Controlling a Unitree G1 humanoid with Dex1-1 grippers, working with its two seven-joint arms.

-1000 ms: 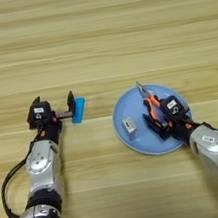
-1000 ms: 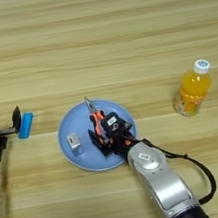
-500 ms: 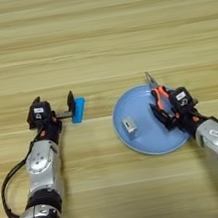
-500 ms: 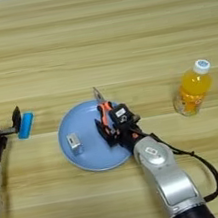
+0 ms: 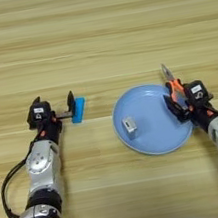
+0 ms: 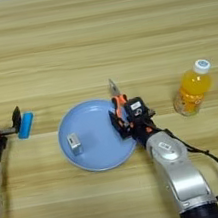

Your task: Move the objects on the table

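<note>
Rightward, over the last second, the right gripper (image 6: 125, 121) has carried the pliers (image 6: 116, 98) from the middle of the blue plate (image 6: 96, 156) out to its right rim, and the plate and the rest have kept their places. Its two black fingers are closed on the orange-and-black handles, with the metal nose pointing away toward the far side, past the plate's far-right edge and over bare table (image 5: 92, 32). Whether the pliers are lifted clear of the plate or resting against its rim cannot be told from above. On the left half of the plate lies the small grey block (image 5: 129, 124), untouched and well apart from the right gripper. To the right, well clear of the plate, stands an orange bottle (image 6: 193, 89) with a white cap, seen fully only in the right eye view. At the left, the left gripper (image 5: 56, 113) rests on the table with its fingers spread apart and nothing between them; a small blue piece (image 5: 78, 110) lies just beside its right finger, touching or nearly so. As a judgement, the pliers are mid-transfer: picked up and brought to the plate's edge, but not yet set down anywhere on the wood. The block is left on the plate, and no hand is near it yet.
</note>
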